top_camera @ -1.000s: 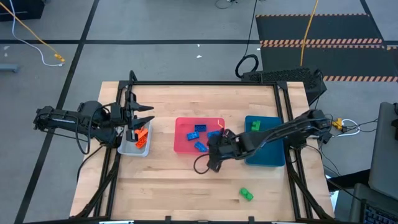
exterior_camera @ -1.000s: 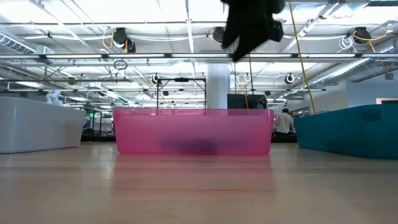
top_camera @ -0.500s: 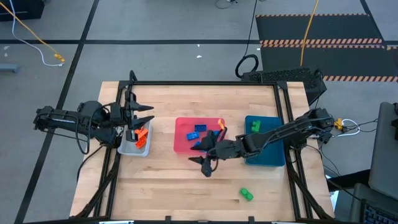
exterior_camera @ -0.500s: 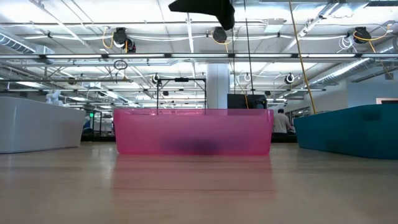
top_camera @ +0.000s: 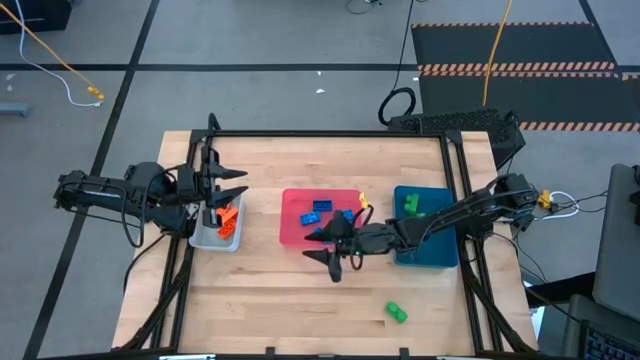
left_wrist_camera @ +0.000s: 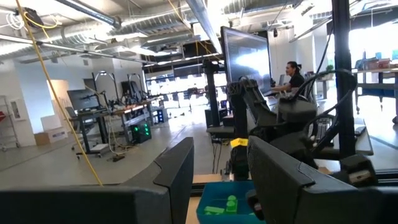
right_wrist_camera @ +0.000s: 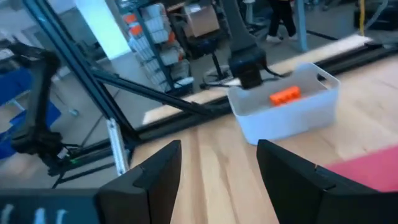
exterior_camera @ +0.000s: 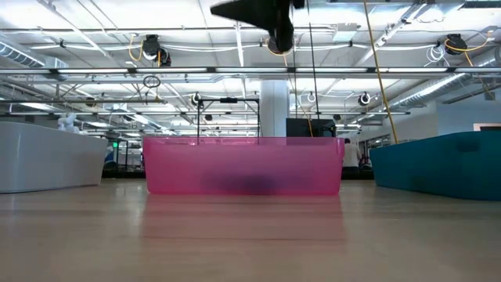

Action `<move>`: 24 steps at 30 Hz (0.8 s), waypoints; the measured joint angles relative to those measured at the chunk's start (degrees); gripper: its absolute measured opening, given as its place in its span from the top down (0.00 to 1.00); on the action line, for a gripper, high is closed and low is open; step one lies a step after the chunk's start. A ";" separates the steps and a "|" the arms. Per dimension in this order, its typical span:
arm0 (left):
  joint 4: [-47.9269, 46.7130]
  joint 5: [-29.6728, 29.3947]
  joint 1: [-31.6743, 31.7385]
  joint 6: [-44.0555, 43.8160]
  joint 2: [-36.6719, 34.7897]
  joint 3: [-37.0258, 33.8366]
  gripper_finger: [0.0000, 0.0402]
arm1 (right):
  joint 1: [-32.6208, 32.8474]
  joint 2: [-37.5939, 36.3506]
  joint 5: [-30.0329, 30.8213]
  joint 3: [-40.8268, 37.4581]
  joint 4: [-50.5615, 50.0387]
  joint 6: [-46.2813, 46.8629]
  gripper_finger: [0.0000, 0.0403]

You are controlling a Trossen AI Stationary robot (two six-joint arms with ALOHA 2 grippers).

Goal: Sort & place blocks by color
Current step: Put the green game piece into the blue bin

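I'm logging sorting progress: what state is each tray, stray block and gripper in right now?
Pink tray: holds blue blocks.
Teal tray: holds green blocks.
Grey tray: holds orange blocks.
Stray green block: loose on table, unsorted.
Right gripper: open, empty.
Left gripper: open, empty, near the grey tray.

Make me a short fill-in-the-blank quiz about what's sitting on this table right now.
1. The blue blocks lie in the ____ tray.
2. The orange blocks lie in the ____ tray.
3. One ____ block lies loose on the table.
4. The right hand is open and holds ____.

Missing words: pink; grey; green; nothing
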 joint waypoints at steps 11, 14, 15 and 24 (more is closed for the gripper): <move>-1.68 0.01 -0.02 -2.90 0.83 0.07 0.62 | 4.54 -1.90 1.01 0.60 -25.68 14.76 0.49; -2.04 0.01 0.00 -3.64 1.64 0.07 0.62 | 7.61 -1.92 -0.54 0.62 -28.54 19.84 0.49; -2.33 0.01 0.00 -4.24 1.91 0.07 0.62 | 8.52 -1.92 -1.89 0.62 -29.55 21.97 0.49; -3.53 0.03 -0.09 -7.46 4.94 0.07 0.62 | 15.01 -3.33 -21.07 0.68 -52.66 48.87 0.50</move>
